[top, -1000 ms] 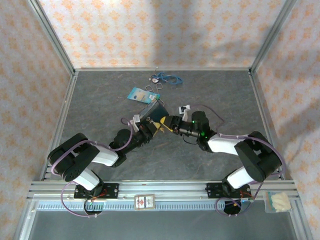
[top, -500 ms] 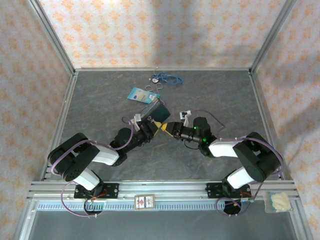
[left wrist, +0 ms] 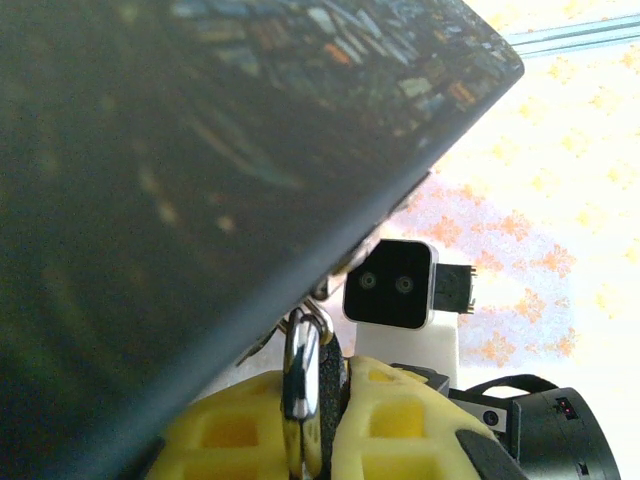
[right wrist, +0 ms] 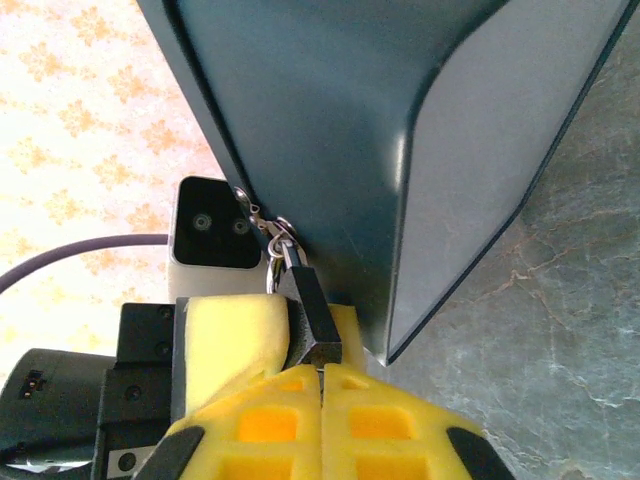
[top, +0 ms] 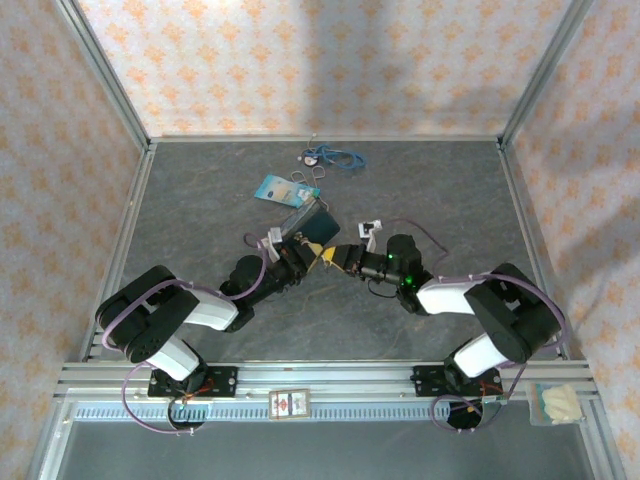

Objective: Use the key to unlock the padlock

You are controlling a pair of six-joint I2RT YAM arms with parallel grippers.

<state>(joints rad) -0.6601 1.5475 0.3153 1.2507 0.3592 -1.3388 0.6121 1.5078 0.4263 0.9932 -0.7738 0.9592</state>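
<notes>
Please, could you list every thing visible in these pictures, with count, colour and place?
Patterned box with dark underside: one, blue, middle, tilted.
Small padlock with silvery shackle: one, black, at the box's edge.
Flat card on wire ring: one, light blue, behind the box.
Thin cord with round piece: one, blue, near the far wall.
Small label: one, pale, on the near metal rail.
Clear pouch with pale contents: one, near right corner.
Stone-patterned table: one, grey.
Left tool: one, yellow pads, shut on the padlock's body.
Right tool: one, yellow pads, shut at the padlock's lower end.
</notes>
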